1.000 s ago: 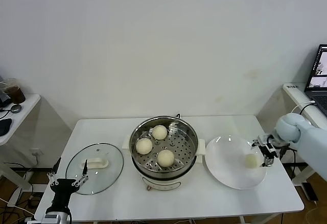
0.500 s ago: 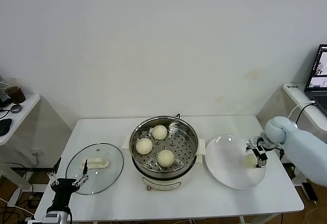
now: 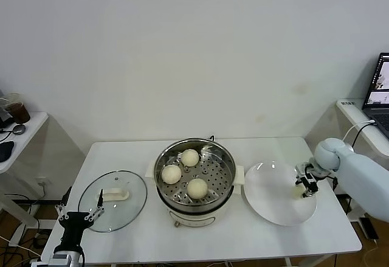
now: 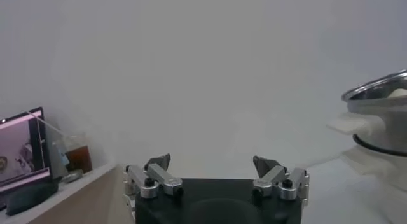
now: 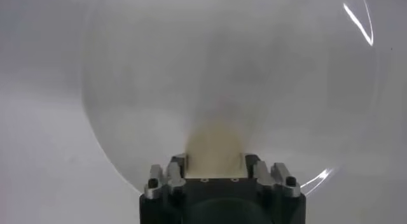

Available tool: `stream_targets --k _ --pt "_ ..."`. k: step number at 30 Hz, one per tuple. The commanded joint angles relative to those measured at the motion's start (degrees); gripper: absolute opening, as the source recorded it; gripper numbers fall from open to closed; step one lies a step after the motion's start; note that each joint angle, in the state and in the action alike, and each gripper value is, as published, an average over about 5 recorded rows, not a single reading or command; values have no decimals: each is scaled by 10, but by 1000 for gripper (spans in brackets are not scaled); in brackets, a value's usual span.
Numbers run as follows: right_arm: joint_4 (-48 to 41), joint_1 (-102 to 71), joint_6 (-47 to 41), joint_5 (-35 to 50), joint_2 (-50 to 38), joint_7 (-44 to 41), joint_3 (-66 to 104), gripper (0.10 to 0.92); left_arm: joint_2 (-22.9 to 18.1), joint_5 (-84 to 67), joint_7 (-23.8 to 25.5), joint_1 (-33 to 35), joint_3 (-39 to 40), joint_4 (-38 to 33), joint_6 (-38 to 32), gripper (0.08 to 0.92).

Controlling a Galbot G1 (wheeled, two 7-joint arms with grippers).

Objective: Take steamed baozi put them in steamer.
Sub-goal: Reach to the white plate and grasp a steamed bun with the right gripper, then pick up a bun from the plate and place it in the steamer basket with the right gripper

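Three baozi (image 3: 190, 157) (image 3: 171, 173) (image 3: 197, 188) lie on the perforated tray of the steamer (image 3: 226, 157) at the table's middle. A fourth baozi (image 5: 216, 146) sits on the right part of the white plate (image 3: 270, 197), between the fingers of my right gripper (image 3: 306, 184). In the right wrist view the gripper (image 5: 215, 160) has both fingers against the bun's sides, and the plate (image 5: 159, 85) lies under it. My left gripper (image 3: 79, 216) hangs open and empty at the table's front left corner, also in its wrist view (image 4: 213, 161).
A round glass lid (image 3: 112, 192) with a white handle lies left of the steamer. The steamer's rim (image 4: 381, 91) shows far off in the left wrist view. A laptop (image 3: 380, 90) stands on a side table at the far right.
My right gripper came down onto the baozi and now has its fingers around it. The left arm has hardly moved.
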Motion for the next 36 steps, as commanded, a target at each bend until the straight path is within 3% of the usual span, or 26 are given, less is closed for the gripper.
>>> stream_targets --k 1,11,20,28,36 --pt "43 48 -10 47 -38 -19 -44 464 2 -2 0 -1 0 -1 0 823" --pt "167 313 -76 225 -96 -49 -231 475 7 -11 3 -17 13 2 2 823" --pt "248 555 -186 409 25 -1 -426 475 17 -14 5 -26 21 3 4 823" --pt "270 540 -308 528 168 106 -453 480 17 -13 5 -29 18 10 2 823" --pt "205 452 -384 525 252 149 -434 484 14 -16 5 -32 5 11 2 823"
